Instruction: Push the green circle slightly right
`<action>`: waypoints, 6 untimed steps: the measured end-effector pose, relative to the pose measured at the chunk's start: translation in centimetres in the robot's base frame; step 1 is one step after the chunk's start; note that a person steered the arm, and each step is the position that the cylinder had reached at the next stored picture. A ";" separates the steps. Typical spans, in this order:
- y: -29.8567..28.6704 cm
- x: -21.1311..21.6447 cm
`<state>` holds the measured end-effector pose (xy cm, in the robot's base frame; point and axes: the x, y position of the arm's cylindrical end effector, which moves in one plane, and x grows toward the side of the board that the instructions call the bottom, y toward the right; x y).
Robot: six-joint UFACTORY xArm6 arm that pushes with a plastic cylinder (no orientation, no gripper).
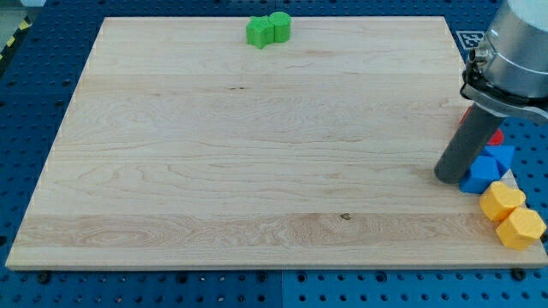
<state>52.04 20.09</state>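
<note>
Blue blocks [511,216] beside my tip [449,175]

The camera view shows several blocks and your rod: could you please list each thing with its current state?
green circle: at the board's top edge, touching the green star.
green star: on the circle's left, flat.
blue blocks: at the right edge, beside my tip.
yellow blocks: two, lower right, partly off the board.
red block: mostly hidden behind the rod.
my tip: at the right edge, far from the green circle.
wooden board: flat.

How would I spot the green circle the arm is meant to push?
Look along the wooden board's top edge, a little left of centre, where two green blocks touch. The green circle is the right one, rounded, unlike the jagged green star on its left.
</note>
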 end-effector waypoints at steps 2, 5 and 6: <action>-10.0 -0.8; -31.6 -11.9; -37.2 -17.6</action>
<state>34.44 -17.12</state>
